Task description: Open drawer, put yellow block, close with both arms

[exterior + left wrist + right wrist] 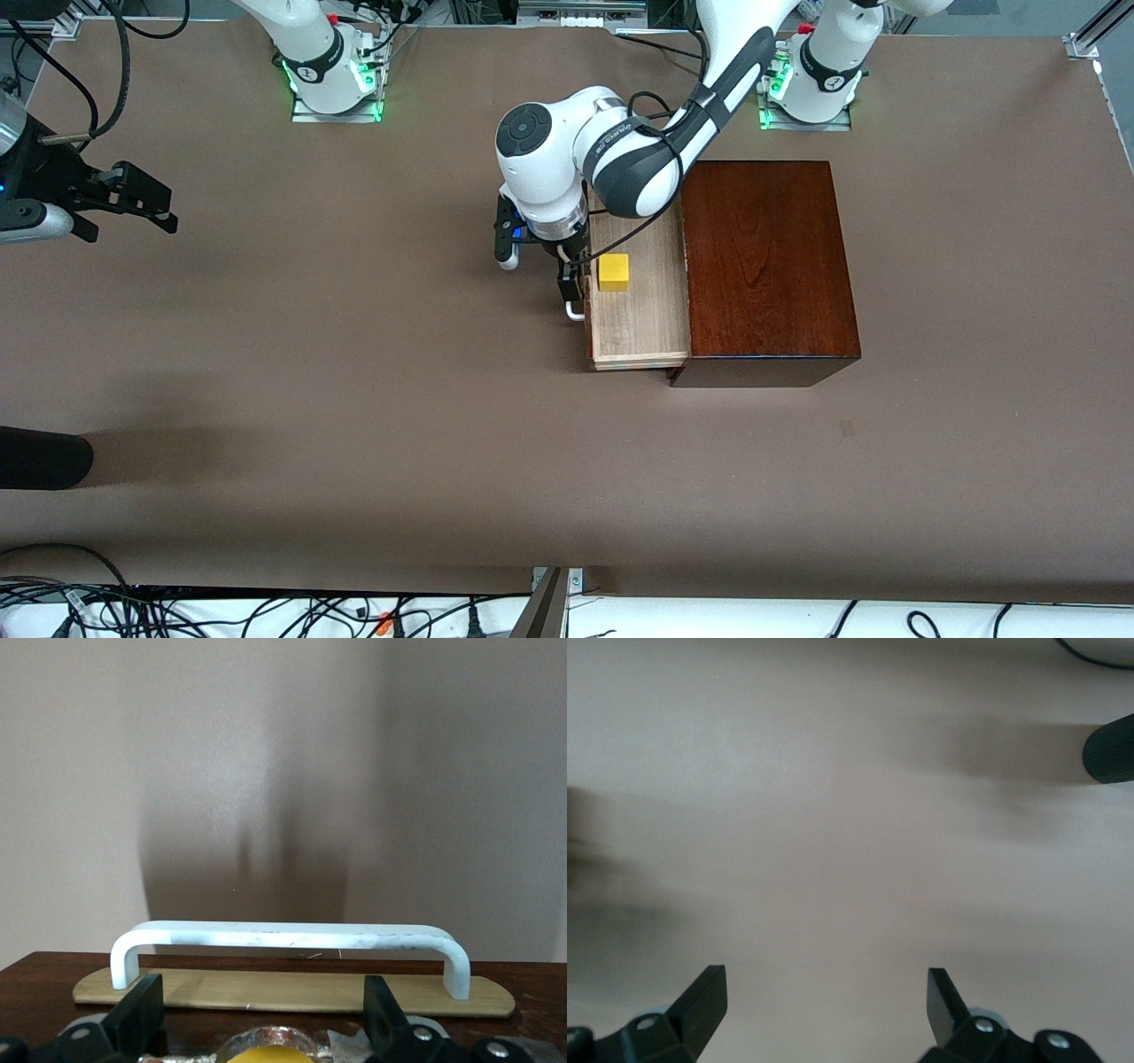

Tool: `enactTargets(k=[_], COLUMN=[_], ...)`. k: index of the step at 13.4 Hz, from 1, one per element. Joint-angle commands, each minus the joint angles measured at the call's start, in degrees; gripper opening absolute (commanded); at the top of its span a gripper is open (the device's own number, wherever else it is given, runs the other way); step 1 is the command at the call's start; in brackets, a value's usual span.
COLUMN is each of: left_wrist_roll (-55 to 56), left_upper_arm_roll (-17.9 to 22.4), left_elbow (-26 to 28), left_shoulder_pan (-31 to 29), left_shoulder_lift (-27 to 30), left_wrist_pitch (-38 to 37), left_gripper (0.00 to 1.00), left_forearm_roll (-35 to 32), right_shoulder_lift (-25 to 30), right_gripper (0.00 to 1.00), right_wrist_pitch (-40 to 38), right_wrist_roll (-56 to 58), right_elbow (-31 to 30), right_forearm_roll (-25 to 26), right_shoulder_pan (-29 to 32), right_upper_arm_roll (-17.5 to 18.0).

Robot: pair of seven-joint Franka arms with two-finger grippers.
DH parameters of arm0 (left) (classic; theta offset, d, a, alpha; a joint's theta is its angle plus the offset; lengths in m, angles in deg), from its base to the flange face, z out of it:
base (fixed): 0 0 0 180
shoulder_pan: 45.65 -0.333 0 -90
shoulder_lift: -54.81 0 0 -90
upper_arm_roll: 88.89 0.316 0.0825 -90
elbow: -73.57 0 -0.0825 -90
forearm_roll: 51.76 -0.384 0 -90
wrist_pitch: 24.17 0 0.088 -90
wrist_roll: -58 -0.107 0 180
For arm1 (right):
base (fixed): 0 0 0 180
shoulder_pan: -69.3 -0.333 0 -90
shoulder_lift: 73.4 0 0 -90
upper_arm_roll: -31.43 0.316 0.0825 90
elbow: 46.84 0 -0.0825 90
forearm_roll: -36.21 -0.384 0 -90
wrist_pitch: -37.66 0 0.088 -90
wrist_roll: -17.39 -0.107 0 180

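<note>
The drawer [640, 315] stands pulled out of the dark mahogany box [766, 266] toward the right arm's end of the table. The yellow block [613, 272] lies in its pale tray. My left gripper [539, 273] hangs over the drawer's front, open, with nothing between its fingers. In the left wrist view the white handle [283, 935] runs across just past the fingertips [142, 1003], which do not touch it, and the yellow block [266, 1054] shows at the frame's edge. My right gripper [146, 202] waits open over bare table at the right arm's end, fingertips [704, 992] wide apart.
A black cylinder [44, 456] juts in over the table at the right arm's end, nearer the front camera, and also shows in the right wrist view as a dark stub [1109, 749]. Cables [266, 611] run along the table's front edge.
</note>
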Motion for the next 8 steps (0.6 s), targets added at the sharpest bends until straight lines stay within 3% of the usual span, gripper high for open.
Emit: enactTargets(k=[1,8], left_wrist_roll=[-1.0,-1.09], left_upper_arm_roll=[-0.02,0.16], left_elbow=[0.43,0.52], left_shoulder_pan=[-0.37,-0.81], left_shoulder_lift=[0.55,1.34], left_wrist_pitch=[-4.67,-11.35], left_gripper=[1.0,1.0], left_forearm_roll=[-2.07,-5.58], right_shoulder_lift=[0.19,0.19], right_gripper=[1.0,1.0], right_wrist_pitch=[0.07,0.07], right_wrist_roll=[-0.6,-0.51], right_elbow=[0.44,0.44], right_forearm_roll=[-0.03,-0.03], right_shoulder_pan=[0.62,0.62], right_upper_arm_roll=[0.39,0.39])
